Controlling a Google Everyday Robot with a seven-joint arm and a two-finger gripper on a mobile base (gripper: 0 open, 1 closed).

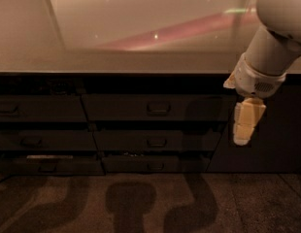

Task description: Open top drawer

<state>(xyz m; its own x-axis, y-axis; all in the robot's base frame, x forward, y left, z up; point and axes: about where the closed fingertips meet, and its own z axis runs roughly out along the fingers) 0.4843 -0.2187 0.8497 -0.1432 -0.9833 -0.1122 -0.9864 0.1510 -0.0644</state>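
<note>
The top drawer point(155, 107) is the widest dark front just under the counter, closed, with a central loop handle point(158, 108). My gripper point(242, 139) hangs down from the white arm at the right, in front of the dark panel right of the drawer stack, level with the top and middle fronts. It is to the right of the handle and apart from it.
A pale glossy countertop point(141, 33) spans the top. Two shallower drawer fronts point(155, 141) lie below the top one, and a narrower drawer column point(39, 140) stands at the left. Dark shadows fall on the speckled floor point(141, 203).
</note>
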